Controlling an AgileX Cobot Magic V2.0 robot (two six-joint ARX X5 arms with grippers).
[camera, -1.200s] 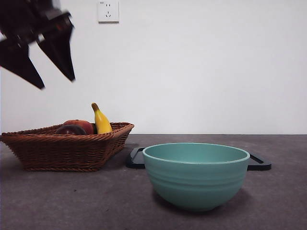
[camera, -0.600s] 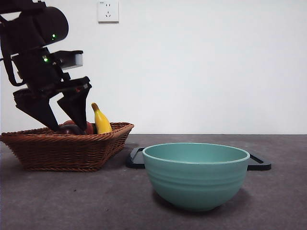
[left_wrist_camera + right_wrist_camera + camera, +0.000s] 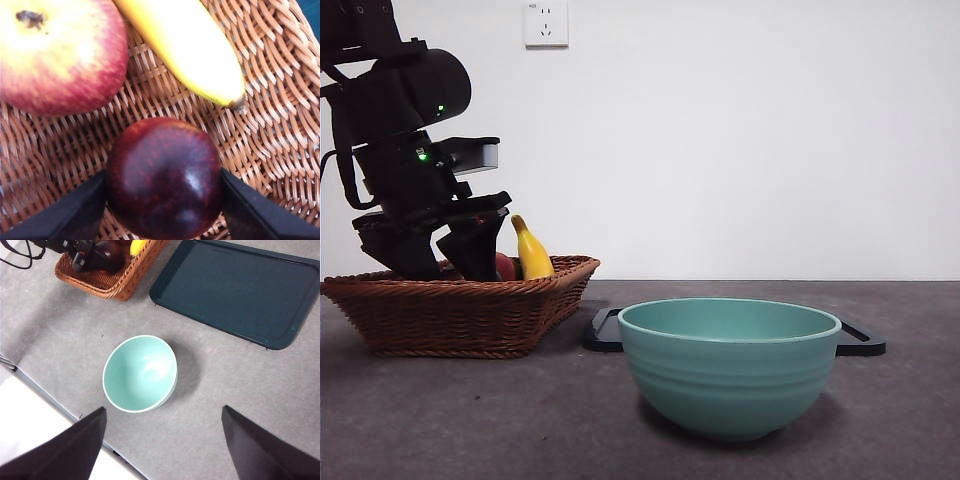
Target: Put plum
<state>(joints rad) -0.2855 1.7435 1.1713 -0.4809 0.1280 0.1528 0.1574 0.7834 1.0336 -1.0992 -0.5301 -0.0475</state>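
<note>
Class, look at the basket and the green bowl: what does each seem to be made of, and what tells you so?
The basket: woven wicker or rattan, brown, with interlaced strands showing. The bowl: probably glazed ceramic, perhaps plastic; smooth teal surface with a soft sheen and faint ridges round its side.

plum (image 3: 164, 177) | glossy dark maroon, round | lying in wicker basket (image 3: 270, 100); between two black jaws

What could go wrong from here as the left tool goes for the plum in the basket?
1. The plum is round and glossy, and the left tool has a jaw at each side of it; an off-centre squeeze could let it slip out.
2. The apple and banana lie close by, so a lift might nudge them.
3. The basket wall is raised; a low exit could snag it.
</note>
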